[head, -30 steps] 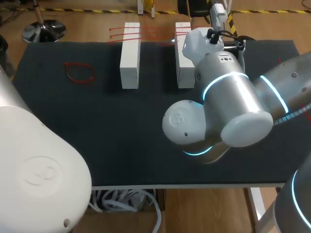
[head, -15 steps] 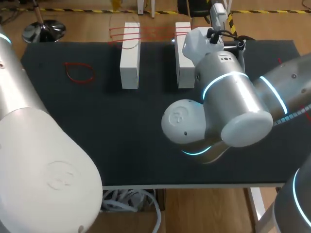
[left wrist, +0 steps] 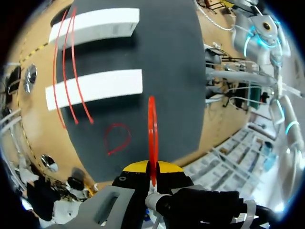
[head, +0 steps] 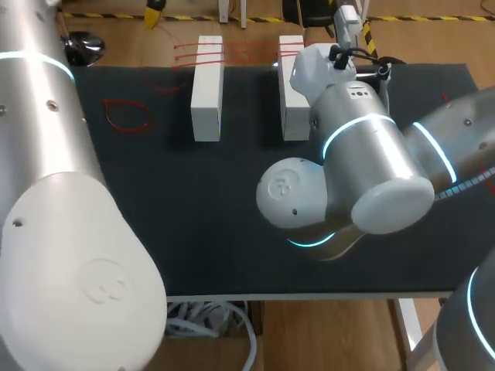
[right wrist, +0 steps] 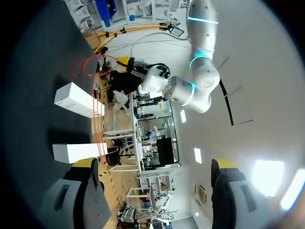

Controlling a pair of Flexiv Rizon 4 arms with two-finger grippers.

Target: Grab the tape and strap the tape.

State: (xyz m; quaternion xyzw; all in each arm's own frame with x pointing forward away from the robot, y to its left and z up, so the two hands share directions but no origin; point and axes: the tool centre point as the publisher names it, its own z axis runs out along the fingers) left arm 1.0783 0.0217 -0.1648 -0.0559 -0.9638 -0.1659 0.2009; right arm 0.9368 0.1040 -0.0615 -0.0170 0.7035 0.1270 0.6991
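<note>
Red band (left wrist: 152, 125) upright in the grip of the left tool (left wrist: 152, 168) — right tool (right wrist: 155, 167) wide apart

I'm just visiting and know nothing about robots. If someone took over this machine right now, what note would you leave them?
Left gripper: shut on a red band, held above the table.
Right gripper: open, holding nothing.
Waiting: straight bands span both white blocks at their far ends.
Done: a looped band lies on the table.
Left to do: lay the held loop on the table, then strap the bands on the blocks.
</note>
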